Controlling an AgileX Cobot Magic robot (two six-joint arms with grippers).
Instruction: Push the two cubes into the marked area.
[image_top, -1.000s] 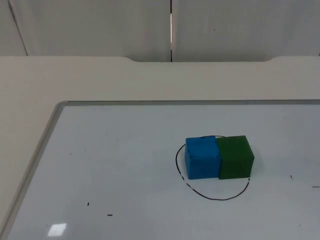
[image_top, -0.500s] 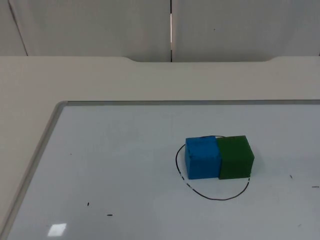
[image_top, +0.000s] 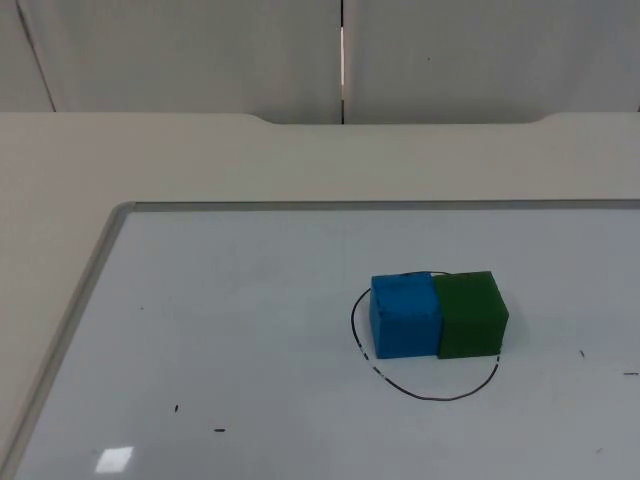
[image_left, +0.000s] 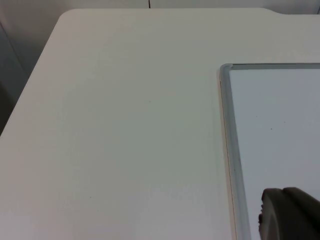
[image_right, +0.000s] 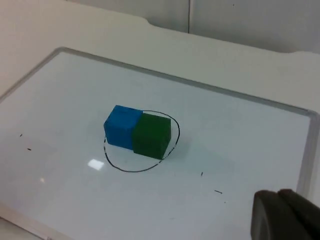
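Note:
A blue cube (image_top: 405, 316) and a green cube (image_top: 471, 315) stand side by side and touching on the whiteboard (image_top: 230, 320). A hand-drawn black circle (image_top: 430, 396) rings them, and they sit toward its far side. The green cube's outer face reaches the line. From the right wrist view, the blue cube (image_right: 121, 126) and green cube (image_right: 152, 135) stand inside the circle (image_right: 125, 169), well ahead of my right gripper (image_right: 282, 215), which hangs over the board's near right part. My left gripper (image_left: 290, 216) waits over the board's left frame (image_left: 227, 125), far from the cubes.
The whiteboard lies on the white table (image_top: 300, 160), its grey frame (image_top: 85, 290) running along the left and back. A few small pen marks (image_top: 218, 431) dot the board. The grey partition wall (image_top: 200, 50) closes off the back.

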